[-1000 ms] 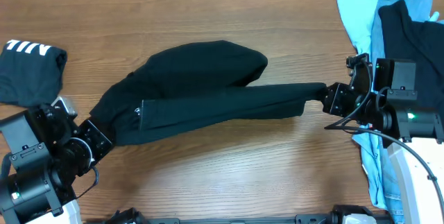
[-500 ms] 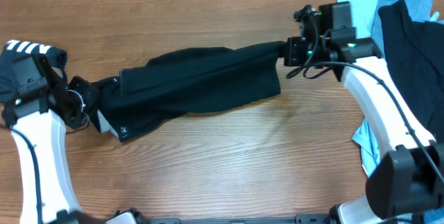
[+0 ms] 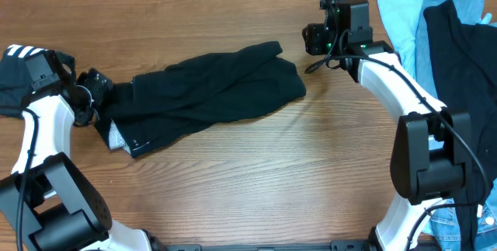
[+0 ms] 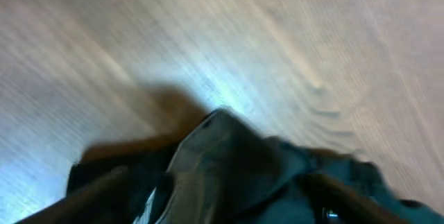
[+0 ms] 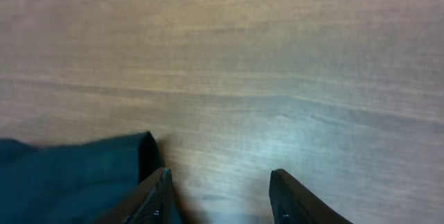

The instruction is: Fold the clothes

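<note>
1. Black tee lies spread in a long slanted band across the left-middle of the table. Its upper right corner is near the right gripper, and its lower left corner shows a bit of white.
2. The right gripper hangs just off that corner, not touching it. Its jaws are about half open and hold nothing.
3. The left gripper sits at the tee's left end. In the blurred left wrist view cloth bunches between its parted fingers. They do not pinch it.
4. Bare wood runs along the tee's near edge and its far edge.
5. A striped black garment lies at the far left.
6. A pile of clothes in light blue, denim and black lies at the right edge.
</note>
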Available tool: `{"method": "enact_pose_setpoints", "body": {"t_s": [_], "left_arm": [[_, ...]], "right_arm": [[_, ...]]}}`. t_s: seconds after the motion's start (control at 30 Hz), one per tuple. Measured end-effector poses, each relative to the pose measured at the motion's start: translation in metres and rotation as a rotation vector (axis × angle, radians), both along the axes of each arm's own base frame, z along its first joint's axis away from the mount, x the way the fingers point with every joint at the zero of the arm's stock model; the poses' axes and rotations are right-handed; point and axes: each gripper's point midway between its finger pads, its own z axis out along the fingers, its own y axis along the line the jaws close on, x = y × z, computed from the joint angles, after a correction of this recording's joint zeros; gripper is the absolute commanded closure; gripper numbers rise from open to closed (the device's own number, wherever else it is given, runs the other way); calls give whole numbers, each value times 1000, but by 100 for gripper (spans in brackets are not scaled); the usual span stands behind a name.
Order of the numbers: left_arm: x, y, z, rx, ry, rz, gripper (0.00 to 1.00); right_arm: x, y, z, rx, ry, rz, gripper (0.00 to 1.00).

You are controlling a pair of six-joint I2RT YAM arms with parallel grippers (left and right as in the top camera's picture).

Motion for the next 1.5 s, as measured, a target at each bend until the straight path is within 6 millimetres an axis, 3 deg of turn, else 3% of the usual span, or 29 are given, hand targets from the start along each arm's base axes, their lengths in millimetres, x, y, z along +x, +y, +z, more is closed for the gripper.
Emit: {"method": "enact_pose_setpoints", "body": {"t_s": [0.13,0.2,0.27,0.33,0.37,0.43,0.47,0.53,0.6,0.7,0.83,0.9,1.0,1.2,1.37,1.5], "left_arm": [[18,-13,12,-55,-103,-77,26],[23,-28,18,-119,-146,-133,23],[19,-45,30,-186,-172,-194,28],[-1,-60,52,-197,-163,-251,34],[-13,-64,68,-169,-166,-273,42],[-41,-66,100,-64,-162,-292,37],[-51,-64,104,-29,-140,-289,37],[-80,-58,103,37,-38,-258,34],[-102,-55,92,45,73,-229,33],[-115,-49,79,50,167,-193,35],[-105,-58,58,58,235,-243,32],[-90,-74,51,107,242,-316,29],[-68,-104,41,210,245,-461,25],[-16,-160,8,551,239,-821,30],[-3,-173,-17,759,318,-1010,29],[-5,-189,-19,801,318,-1135,32]], "right_arm": [[-23,-1,-20,-21,124,6,54],[-38,2,-29,-7,200,28,53],[-49,5,-34,7,249,44,57],[-59,5,-38,9,294,53,70],[-62,6,-38,13,308,56,70],[-69,6,-32,18,321,62,67],[-72,6,-25,18,319,63,66],[-82,5,-16,20,334,65,66],[-92,3,-19,14,381,64,66],[-108,0,-26,-8,443,82,66],[-110,1,-26,-7,449,96,65],[-111,4,-25,1,449,107,53],[-113,4,-26,3,455,115,52],[-114,4,-26,2,461,116,51],[-114,4,-26,0,462,115,51],[-113,4,-26,-2,457,113,50]]}}
